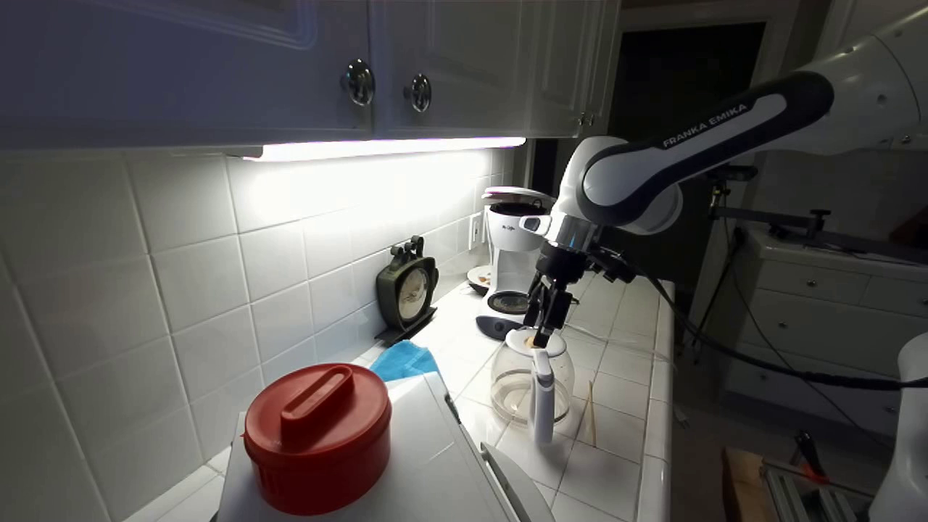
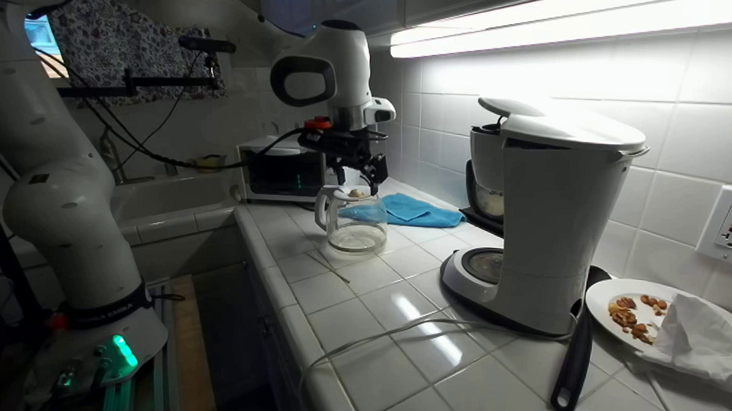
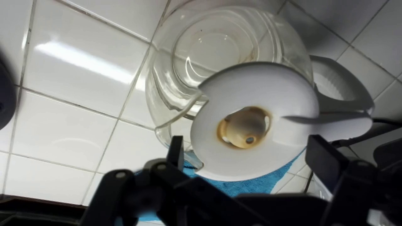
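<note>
One bent arm points its gripper down at the carafe lid, fingers spread apart.

Lid on carafe, end effector over lid, plate beside coffee maker

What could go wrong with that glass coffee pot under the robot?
The open jaws stand close to the white lid of the glass coffee pot, so a misjudged move might knock or crack the pot. The pale cord crosses the counter and hangs over its edge; if it snagged, the coffee maker could perhaps be tugged.
</note>
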